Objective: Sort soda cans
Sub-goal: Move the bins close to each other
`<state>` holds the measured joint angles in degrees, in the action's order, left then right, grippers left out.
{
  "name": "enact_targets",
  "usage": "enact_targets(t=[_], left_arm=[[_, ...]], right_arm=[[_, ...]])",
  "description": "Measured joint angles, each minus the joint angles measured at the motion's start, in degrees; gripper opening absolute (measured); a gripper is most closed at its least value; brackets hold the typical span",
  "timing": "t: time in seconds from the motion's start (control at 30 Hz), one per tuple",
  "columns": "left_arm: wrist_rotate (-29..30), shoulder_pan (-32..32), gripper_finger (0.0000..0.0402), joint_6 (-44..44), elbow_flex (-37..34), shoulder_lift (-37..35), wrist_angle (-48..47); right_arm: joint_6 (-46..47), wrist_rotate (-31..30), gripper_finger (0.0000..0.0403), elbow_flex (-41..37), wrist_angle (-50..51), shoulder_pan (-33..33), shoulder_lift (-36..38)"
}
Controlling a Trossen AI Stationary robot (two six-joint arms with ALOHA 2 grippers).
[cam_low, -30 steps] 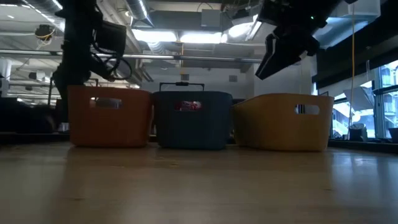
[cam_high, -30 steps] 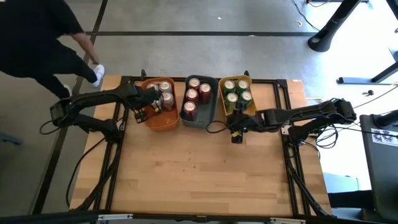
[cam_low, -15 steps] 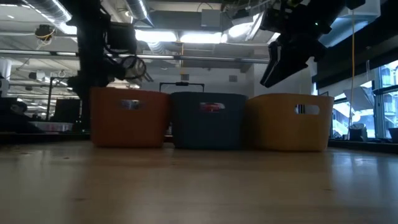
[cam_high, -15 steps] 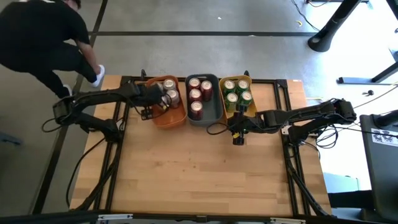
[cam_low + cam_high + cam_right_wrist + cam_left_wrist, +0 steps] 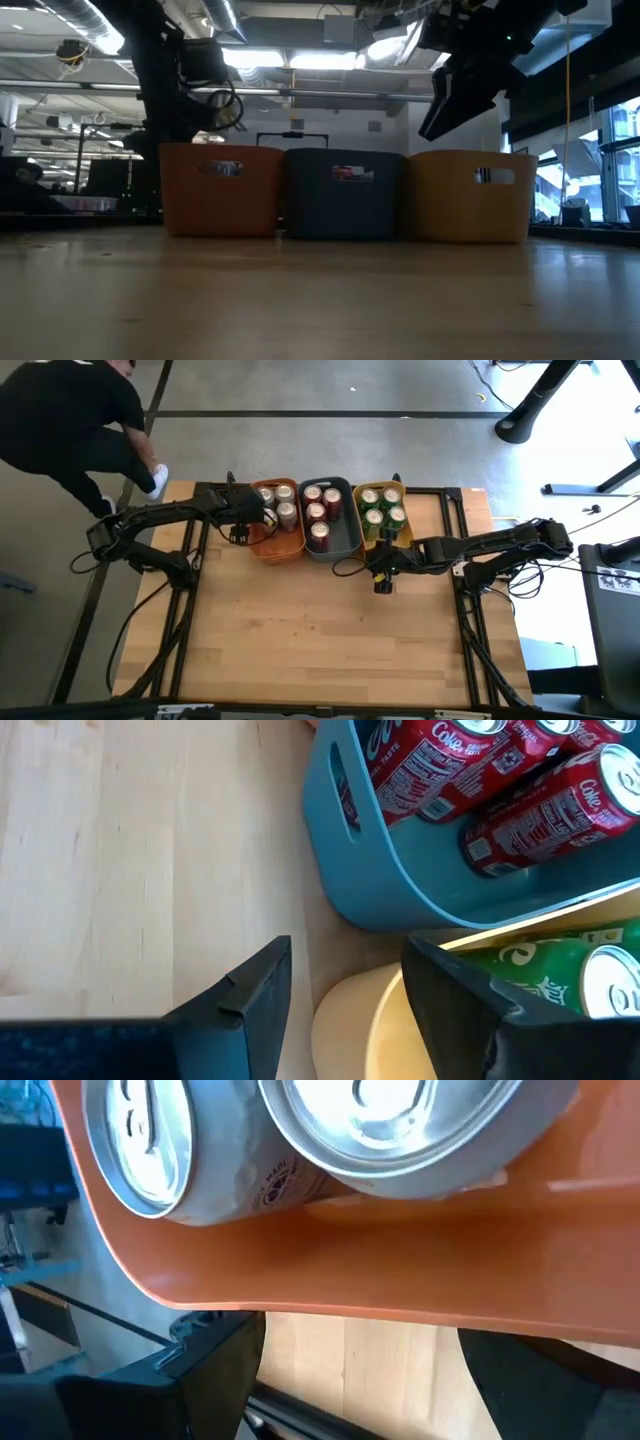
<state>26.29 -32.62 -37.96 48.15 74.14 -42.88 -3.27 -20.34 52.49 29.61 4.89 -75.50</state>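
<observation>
Looking down on your counter [image 5: 320,630], you see three bins lined up side by side along its far edge, each touching the next. The orange bin [image 5: 277,547] holds the silver-grey cans [image 5: 281,503], the blue-grey bin [image 5: 340,543] in the middle holds the red cans [image 5: 318,512], and the yellow bin [image 5: 404,532] holds the green cans [image 5: 381,507]. All the cans stand upright inside their bins; none lies loose on the wood.

Your left gripper [image 5: 243,526] sits at the orange bin's outer side, toward the counter's far left corner. In its wrist view the bin's wall runs across past the tips of the two fingers [image 5: 210,1380], with bare wood showing below it, so the jaws stand released and wide, beside the wall without clamping it as far as you can see.

Your right gripper [image 5: 379,574] hangs on the near side of the yellow bin, close to where it meets the blue-grey one. Its jaws stand partly apart with nothing between them; its fingers [image 5: 255,995] frame the yellow bin's rounded corner.

Beyond the counter's far left corner a person [image 5: 60,425] in dark clothes stands on the floor, close to the left arm's base.
</observation>
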Motion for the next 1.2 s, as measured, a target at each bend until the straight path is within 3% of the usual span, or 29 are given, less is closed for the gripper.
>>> enact_targets(t=[0.53, 0.87, 1.2], left_arm=[[-1.91, -4.69, 0.0320, -10.19, 0.06, 4.16, 7.68], [-2.02, -5.27, 0.0320, -10.46, 0.06, 8.22, 13.38], [-3.01, -5.20, 0.0320, -9.95, -0.01, 8.20, 16.38]], right_arm=[[0.00, -3.17, 0.0190, 0.00, 0.02, -0.02, 0.00], [0.00, -3.35, 0.0190, 0.00, 0.00, -0.02, 0.00], [0.33, -8.70, 0.0190, 0.00, -0.23, -0.04, 0.00]])
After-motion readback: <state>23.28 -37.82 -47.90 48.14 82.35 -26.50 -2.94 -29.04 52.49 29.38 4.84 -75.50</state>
